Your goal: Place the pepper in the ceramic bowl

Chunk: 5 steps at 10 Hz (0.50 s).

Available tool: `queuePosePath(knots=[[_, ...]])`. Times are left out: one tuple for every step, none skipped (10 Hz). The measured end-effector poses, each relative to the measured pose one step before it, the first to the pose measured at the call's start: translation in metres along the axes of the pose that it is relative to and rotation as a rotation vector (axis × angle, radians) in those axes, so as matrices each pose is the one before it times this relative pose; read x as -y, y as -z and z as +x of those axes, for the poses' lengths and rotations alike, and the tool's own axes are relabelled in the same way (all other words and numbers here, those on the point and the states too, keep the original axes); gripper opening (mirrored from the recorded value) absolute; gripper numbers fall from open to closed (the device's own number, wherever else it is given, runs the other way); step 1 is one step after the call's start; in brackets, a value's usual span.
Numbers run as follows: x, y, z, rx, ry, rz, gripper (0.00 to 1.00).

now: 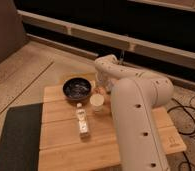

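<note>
The ceramic bowl (76, 89) is dark and glossy and sits at the far left of the wooden table (61, 145). My white arm reaches over the table from the right and bends down at its far edge. The gripper (99, 85) hangs just right of the bowl's rim, just behind a small white cup. A small red-orange bit that looks like the pepper (97, 91) shows right under the gripper, between bowl and cup. I cannot tell whether it is held.
The white cup (97, 102) stands right of the bowl. A small clear bottle (82, 121) lies on its side in the table's middle. A dark mat (18, 140) lies on the floor to the left. Cables (188, 120) run on the floor at right.
</note>
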Motion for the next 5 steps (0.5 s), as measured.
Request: queuePosePath(knots=[[0.00187,-0.00052,-0.00025,-0.00136,-0.00386,0.00142,0.65],[-0.00046,-0.00256,0.00120,-0.00708,0.00130,0.00255,0.65],[-0.00234,-0.00476,0.00203,-0.01369,0.00413,0.00351,0.65],[-0.00064,-0.00510,0.00272,-0.01377,0.00300,0.00247,0.65],[0.00081,-0.00957,0.00524,-0.02708,0.00228,0.00575,0.65]])
